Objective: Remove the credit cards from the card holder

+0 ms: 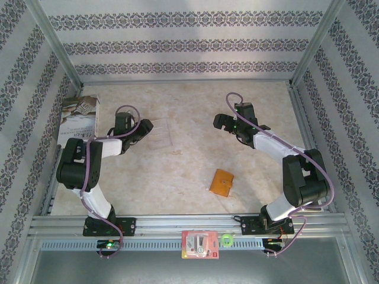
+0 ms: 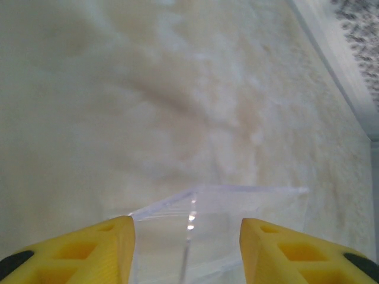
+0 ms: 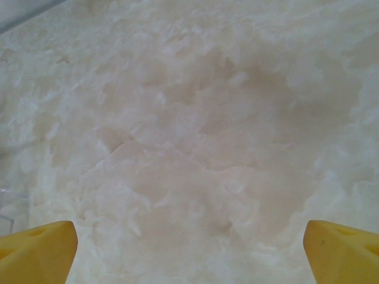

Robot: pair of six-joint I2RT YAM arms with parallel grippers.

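— So why is the left gripper (image 2: 186,225) at the clear plastic tray (image 2: 219,204) rather than the wallet?
— My guess is that the tray is where the cards should land, so it is being lined up. The jaws stand half apart, straddling the tray's near wall, with a gap on each side.
— And the right gripper (image 3: 189,228)?
— Spread wide and holding nothing, over bare table (image 1: 189,100).
— Where's the card holder (image 1: 221,182)?
— Flat on the table between the arms, nearer the right one and well apart from both grippers. It looks folded shut, with the credit cards presumably inside.
— Anything in the way?
— Nothing near it. A book (image 1: 80,115) leans at the far left, and a red-and-white packet (image 1: 200,245) sits on the front rail.
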